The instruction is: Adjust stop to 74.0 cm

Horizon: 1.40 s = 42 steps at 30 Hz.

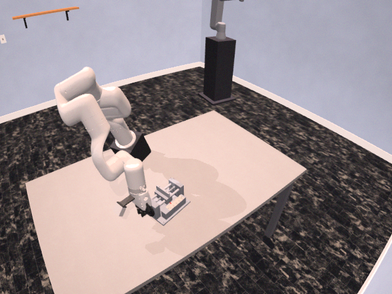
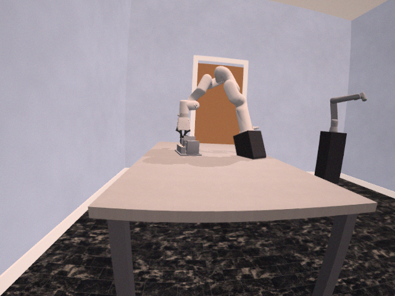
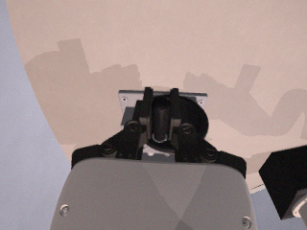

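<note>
The stop device is a grey fixture [image 1: 154, 211] [image 2: 192, 147] on a base plate [image 1: 163, 222] [image 3: 126, 94]. Its stop, a grey block [image 1: 163, 192], sits on rods between two end blocks. A small red pointer [image 1: 170, 203] shows beside the pale scale [image 1: 178, 201]; its marks are too small to read. The black handwheel [image 3: 196, 120] is at the fixture's near end, partly hidden by the fingers. My gripper [image 1: 142, 212] [image 2: 182, 137] [image 3: 161, 99] points down over it, shut on its upright black handle [image 3: 161, 120], with one finger on each side.
A dark flat bar-like object [image 1: 125, 201] shows beside the gripper, left of the fixture. The arm's black base block [image 1: 141, 148] [image 2: 249, 145] [image 3: 283, 177] stands at the table's rear edge. A second arm on a black pedestal [image 1: 218, 68] [image 2: 331, 156] stands beyond the table.
</note>
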### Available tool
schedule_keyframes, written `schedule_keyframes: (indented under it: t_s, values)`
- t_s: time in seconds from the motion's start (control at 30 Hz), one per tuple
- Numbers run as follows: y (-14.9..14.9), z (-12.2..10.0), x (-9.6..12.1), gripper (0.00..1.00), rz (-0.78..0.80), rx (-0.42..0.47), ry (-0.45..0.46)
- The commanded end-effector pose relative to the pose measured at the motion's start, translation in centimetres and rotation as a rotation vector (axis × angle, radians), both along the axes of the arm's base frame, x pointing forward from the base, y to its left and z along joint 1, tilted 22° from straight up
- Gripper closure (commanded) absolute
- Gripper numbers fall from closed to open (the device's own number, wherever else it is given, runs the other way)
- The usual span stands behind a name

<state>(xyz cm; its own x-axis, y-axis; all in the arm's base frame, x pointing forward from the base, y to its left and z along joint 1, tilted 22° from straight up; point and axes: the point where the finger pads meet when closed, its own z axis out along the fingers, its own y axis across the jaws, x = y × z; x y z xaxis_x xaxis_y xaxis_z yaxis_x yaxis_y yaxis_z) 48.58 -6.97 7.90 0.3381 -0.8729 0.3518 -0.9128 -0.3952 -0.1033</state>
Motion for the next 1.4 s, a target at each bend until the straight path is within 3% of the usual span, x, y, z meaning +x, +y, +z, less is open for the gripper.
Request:
schedule_keyframes:
  t_s: [0.0, 1.37]
  values:
    - [0.01, 0.0, 0.07, 0.94, 0.0, -0.001, 0.0]
    - [0.17, -0.46, 0.97, 0.94, 0.0, -0.001, 0.0]
